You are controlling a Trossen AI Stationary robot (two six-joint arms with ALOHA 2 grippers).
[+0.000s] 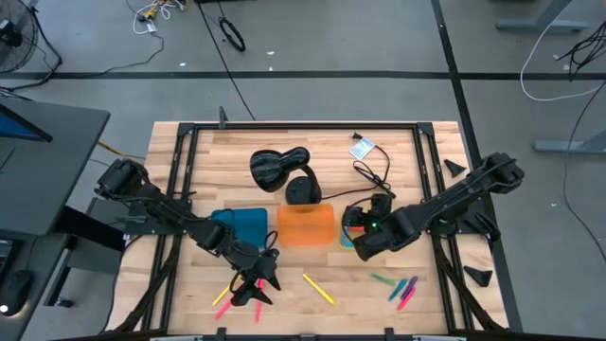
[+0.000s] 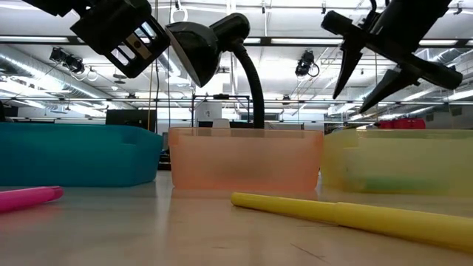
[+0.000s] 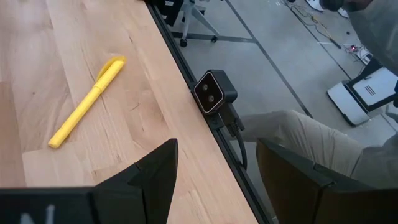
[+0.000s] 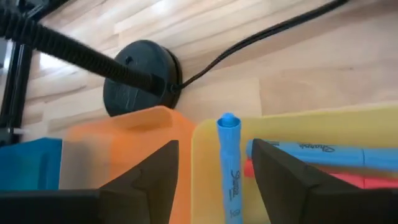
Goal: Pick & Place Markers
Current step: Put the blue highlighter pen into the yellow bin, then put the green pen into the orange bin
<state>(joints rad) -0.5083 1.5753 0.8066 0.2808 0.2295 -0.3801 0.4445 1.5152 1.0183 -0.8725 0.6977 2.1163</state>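
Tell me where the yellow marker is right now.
In the high view the yellow marker lies flat on the table's front half, in front of the orange tray, just right of the left gripper.

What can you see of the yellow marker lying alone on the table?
The yellow marker is a slim plastic stick, all yellow, capped, with a clip on the cap in the left wrist view. It lies flat and diagonal on the bare wooden table, in front of the orange tray. Nothing touches it; the left gripper is open beside it.
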